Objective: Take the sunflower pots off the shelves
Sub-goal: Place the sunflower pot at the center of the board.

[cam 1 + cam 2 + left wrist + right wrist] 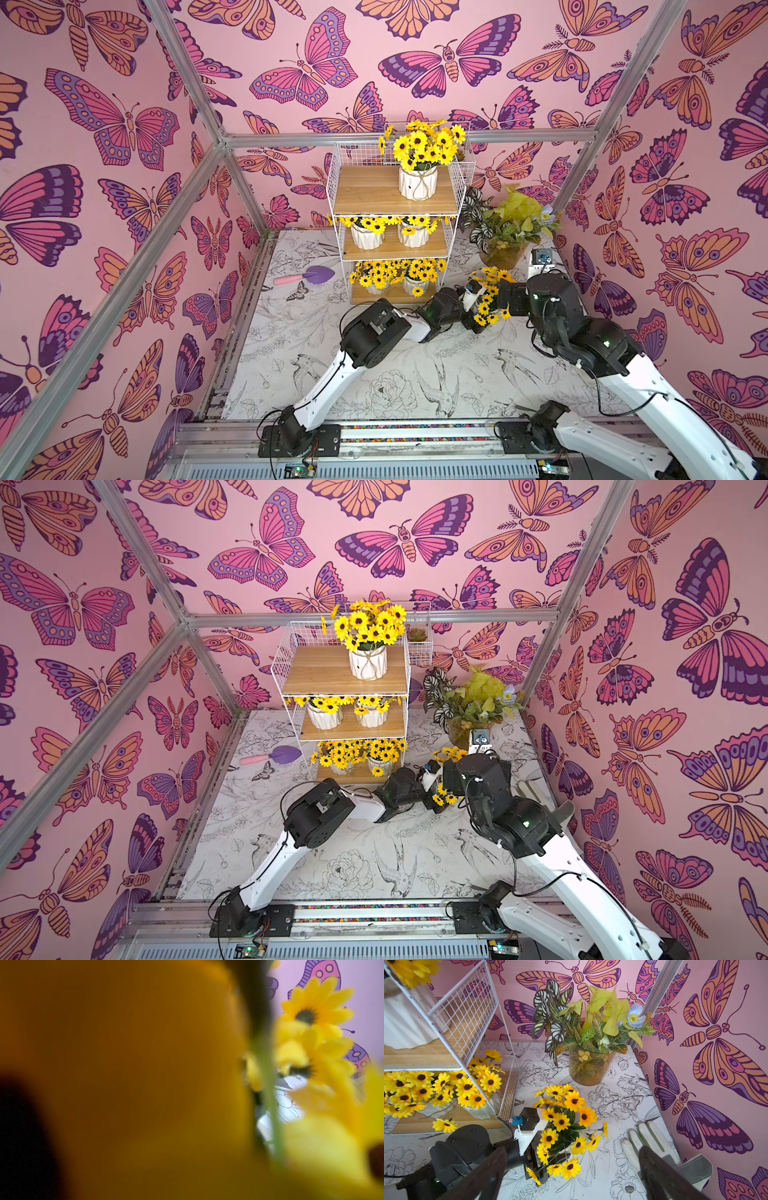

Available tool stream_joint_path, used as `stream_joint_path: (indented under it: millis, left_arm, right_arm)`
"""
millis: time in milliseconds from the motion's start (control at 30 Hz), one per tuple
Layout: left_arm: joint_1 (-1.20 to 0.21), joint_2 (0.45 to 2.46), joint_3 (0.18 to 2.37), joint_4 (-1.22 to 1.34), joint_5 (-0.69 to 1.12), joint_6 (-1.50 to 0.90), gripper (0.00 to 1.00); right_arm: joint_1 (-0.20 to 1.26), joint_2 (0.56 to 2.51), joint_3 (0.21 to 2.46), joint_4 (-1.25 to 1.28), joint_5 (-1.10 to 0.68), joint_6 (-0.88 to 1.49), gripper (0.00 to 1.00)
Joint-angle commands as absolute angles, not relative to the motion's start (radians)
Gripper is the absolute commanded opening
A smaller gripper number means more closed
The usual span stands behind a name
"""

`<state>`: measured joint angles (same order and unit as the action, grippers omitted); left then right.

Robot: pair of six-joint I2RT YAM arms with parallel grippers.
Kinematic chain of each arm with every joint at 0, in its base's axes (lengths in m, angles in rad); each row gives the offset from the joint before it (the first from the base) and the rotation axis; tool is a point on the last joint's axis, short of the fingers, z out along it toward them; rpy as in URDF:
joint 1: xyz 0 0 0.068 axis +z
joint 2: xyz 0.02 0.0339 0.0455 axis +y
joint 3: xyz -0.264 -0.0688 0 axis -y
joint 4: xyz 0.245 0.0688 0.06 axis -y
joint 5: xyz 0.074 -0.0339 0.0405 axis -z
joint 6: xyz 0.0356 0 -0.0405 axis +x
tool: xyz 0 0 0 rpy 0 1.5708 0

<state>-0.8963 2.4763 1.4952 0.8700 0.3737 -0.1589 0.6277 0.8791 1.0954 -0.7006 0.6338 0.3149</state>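
Note:
The shelves [365,195] stand at the back of the table. Sunflower pots remain on them: one on the top board [417,183], two in the middle [368,237] [413,236], and two at the bottom [376,284] [415,286]. Another sunflower pot [566,1126] stands on the table right of the rack. My left gripper [485,305] is open, its fingers [535,1172] spread either side of this pot under the blooms, and contact is hidden. Petals fill the left wrist view. My right gripper [572,1150] hovers open above that pot, holding nothing.
An amber pot of green and striped leaves [505,255] stands in the back right corner. A purple trowel with a pink handle [309,275] lies left of the rack. A white glove [654,1140] lies by the right wall. A small wire basket [419,646] hangs on the rack's side.

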Motion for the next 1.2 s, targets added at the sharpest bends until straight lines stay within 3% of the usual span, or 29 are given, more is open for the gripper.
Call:
stream_joint_path:
  millis: [0, 567, 1167]
  left_arm:
    - [-0.888, 2.53, 1.488, 0.913, 0.386, -0.222, 1.0]
    - [-0.912, 2.647, 1.621, 1.005, 0.293, -0.198, 1.0]
    - [-0.967, 2.68, 1.614, 1.15, 0.214, -0.139, 1.0]
  right_arm:
    - [0.622, 0.86, 1.076, -0.722, 0.634, 0.331, 0.99]
    - [0.623, 0.853, 1.042, -0.716, 0.631, 0.31, 0.99]
    - [0.623, 0.842, 1.011, -0.693, 0.617, 0.31, 0.99]
